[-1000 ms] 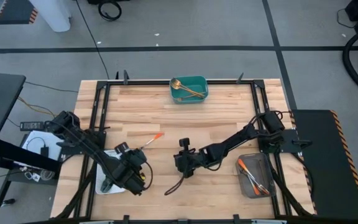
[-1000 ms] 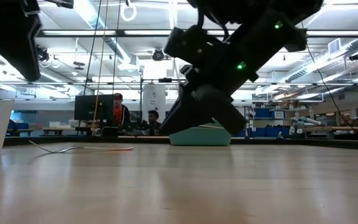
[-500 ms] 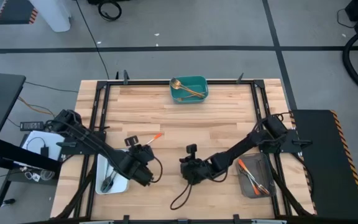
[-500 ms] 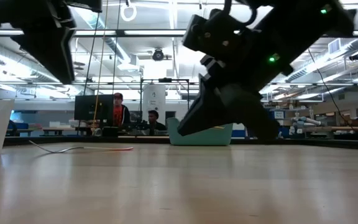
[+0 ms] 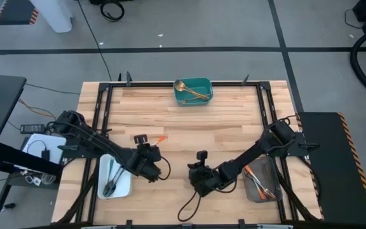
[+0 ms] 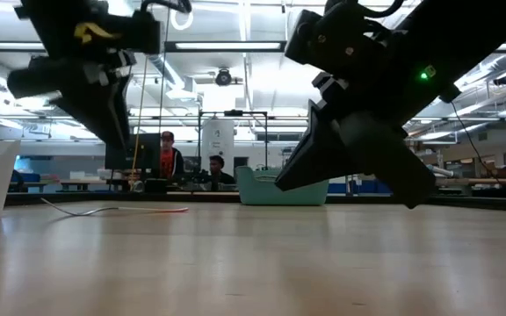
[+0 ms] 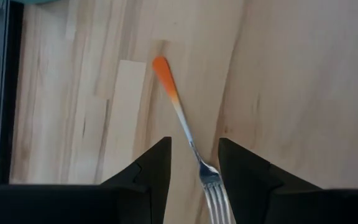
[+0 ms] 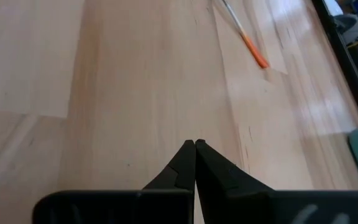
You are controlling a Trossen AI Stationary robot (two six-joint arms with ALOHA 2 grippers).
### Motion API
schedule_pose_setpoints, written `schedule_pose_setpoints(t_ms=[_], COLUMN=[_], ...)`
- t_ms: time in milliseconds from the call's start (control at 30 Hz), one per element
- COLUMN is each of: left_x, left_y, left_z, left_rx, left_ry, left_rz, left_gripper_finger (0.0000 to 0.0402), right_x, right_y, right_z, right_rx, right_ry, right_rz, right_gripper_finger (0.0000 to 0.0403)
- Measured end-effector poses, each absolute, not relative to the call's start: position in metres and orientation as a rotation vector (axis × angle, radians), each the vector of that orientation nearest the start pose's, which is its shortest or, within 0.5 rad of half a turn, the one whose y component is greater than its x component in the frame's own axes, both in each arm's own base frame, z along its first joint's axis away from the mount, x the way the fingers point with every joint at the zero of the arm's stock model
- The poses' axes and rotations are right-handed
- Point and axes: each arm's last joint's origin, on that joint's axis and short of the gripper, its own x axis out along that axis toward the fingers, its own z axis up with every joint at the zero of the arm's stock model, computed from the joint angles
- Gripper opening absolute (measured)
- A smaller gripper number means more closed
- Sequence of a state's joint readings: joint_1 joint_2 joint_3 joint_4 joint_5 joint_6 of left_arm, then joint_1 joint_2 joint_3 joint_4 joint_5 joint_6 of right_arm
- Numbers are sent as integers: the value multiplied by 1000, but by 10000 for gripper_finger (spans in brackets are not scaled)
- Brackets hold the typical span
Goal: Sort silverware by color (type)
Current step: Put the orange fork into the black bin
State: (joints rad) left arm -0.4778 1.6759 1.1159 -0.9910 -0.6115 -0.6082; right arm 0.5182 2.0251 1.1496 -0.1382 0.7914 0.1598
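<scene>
My left pincer [image 7: 193, 163] hangs over the wooden counter [image 5: 221, 121] at lower left of centre in the high view, its two fingers spread apart with nothing gripped. Between them in my left wrist view lies the orange-handled fork [image 7: 185, 130], flat on the wood, its tines toward me and its orange tip pointing away. My right pincer [image 8: 195, 151] is clenched on nothing, tips pressed together, low in the middle of the high view. At top centre sits the teal tray [image 5: 203, 84] holding gold pieces [image 5: 189, 91]; the white tray [image 5: 123, 184] at lower left holds dark-handled ones; the grey tray [image 5: 267, 166] at lower right holds orange-handled ones
</scene>
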Motion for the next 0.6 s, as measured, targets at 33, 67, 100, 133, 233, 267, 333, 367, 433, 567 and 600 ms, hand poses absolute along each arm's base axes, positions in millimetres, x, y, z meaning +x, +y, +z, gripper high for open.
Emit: schedule_pose_setpoints(t_ms=[33, 67, 100, 133, 233, 267, 333, 367, 433, 567, 600], left_x=[262, 260, 259, 258, 248, 246, 238, 235, 229, 221, 219], left_y=[-116, -114, -112, -111, -106, -105, -101, -99, -95, -86, -84], left_z=[194, 192, 190, 188, 186, 186, 185, 185, 186, 189, 190], left_rx=[286, 286, 279, 276, 278, 269, 251, 235, 181, 45, 11], left_ry=[1197, 1195, 1184, 1175, 1157, 1138, 1121, 1108, 1067, 1000, 993], left_rz=[480, 477, 472, 462, 439, 429, 412, 407, 396, 386, 388], left_gripper_finger=[141, 141, 141, 141, 141, 141, 141, 141, 141, 141, 141], right_x=[345, 345, 345, 345, 344, 344, 344, 344, 343, 341, 341], right_y=[173, 173, 173, 173, 174, 175, 175, 175, 174, 170, 168], right_z=[116, 116, 116, 116, 116, 116, 116, 117, 119, 132, 134], right_rx=[-460, -451, -443, -439, -438, -437, -426, -421, -410, -382, -380], right_ry=[777, 776, 775, 775, 774, 773, 770, 772, 777, 776, 779], right_rz=[-313, -315, -318, -318, -314, -313, -316, -319, -316, -323, -328], right_gripper_finger=[11, 11, 11, 11, 11, 11, 11, 11, 11, 9, 8])
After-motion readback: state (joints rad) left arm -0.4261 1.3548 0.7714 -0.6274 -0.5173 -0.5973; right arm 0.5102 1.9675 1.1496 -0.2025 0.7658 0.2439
